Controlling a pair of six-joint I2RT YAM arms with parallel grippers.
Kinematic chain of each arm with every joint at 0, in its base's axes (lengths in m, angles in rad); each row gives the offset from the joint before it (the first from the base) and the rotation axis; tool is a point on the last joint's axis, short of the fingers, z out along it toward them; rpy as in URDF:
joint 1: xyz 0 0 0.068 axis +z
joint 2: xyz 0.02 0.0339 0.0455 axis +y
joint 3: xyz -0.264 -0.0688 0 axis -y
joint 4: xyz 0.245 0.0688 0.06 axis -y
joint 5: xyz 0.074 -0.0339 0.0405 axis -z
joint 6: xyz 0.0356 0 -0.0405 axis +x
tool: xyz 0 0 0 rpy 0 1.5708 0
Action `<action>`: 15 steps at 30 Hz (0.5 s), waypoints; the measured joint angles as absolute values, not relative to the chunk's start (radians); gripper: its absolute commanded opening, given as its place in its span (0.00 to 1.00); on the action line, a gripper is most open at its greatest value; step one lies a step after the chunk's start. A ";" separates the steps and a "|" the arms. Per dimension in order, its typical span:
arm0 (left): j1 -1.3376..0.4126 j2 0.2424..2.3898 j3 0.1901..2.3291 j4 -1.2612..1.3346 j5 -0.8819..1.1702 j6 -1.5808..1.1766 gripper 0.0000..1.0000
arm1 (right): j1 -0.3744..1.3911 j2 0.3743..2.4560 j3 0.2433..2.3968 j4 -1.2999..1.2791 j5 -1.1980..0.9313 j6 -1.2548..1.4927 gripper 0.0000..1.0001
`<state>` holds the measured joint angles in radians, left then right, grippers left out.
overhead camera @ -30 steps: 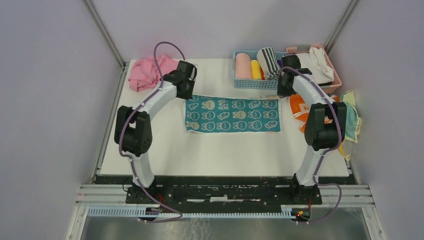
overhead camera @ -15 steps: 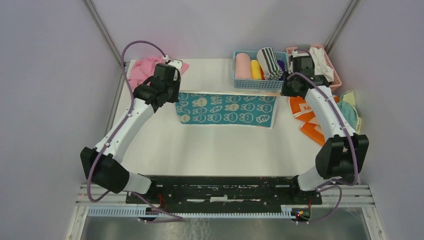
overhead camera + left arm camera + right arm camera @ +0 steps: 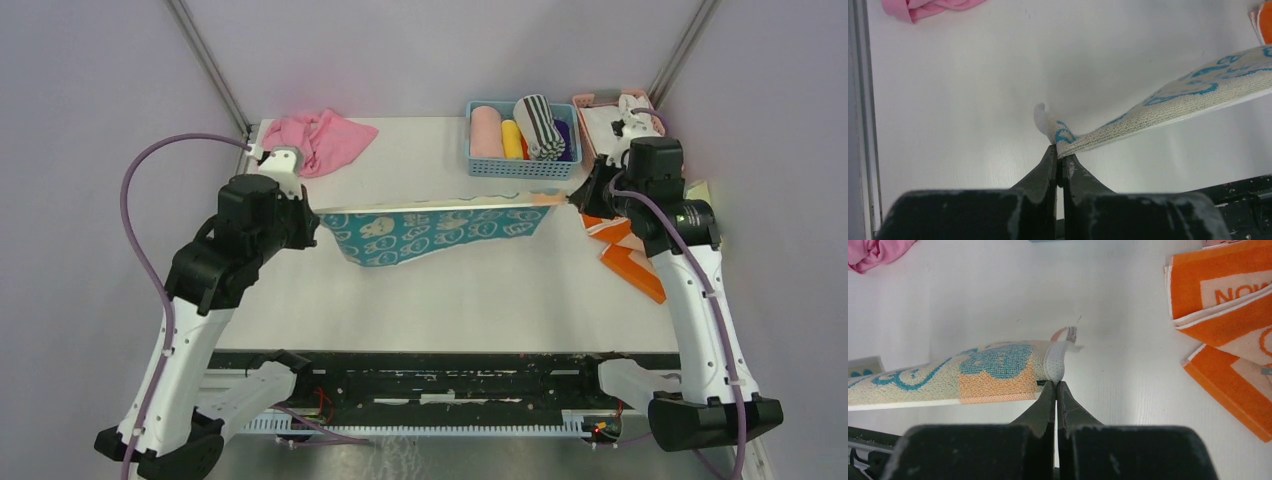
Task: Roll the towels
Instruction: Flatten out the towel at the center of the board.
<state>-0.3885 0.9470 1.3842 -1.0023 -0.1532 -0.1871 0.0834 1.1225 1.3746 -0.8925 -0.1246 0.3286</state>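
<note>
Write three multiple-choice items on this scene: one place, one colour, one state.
1. Where is the pink cloth?
A) far-left corner of the table
B) in a basket
C) at the near edge

2. What colour are the folded towels on the right?
A) green
B) orange
C) black

3. The bunny towel is:
A) rolled up
B) lying flat
C) stretched between the left hand and right hand

Answers:
1 A: it is bunched at the far-left corner.
2 B: orange with orange lettering on pale panels.
3 C: each shut hand pinches one corner.
</note>
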 measured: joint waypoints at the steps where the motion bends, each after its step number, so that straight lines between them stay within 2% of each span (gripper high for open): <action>1: -0.389 0.938 1.385 -1.016 -0.146 -0.194 0.09 | 0.083 1.114 1.375 -0.900 -0.129 0.331 0.00; 7: -0.387 1.087 1.372 -1.014 -0.111 -0.208 0.10 | 0.081 1.223 1.375 -0.898 -0.043 0.338 0.00; 12: -0.383 1.428 1.381 -0.912 -0.102 -0.207 0.09 | 0.074 1.509 1.383 -0.820 0.116 0.338 0.01; 15: -0.379 1.694 1.476 -0.887 -0.098 -0.198 0.08 | 0.070 1.718 1.436 -0.773 0.198 0.325 0.01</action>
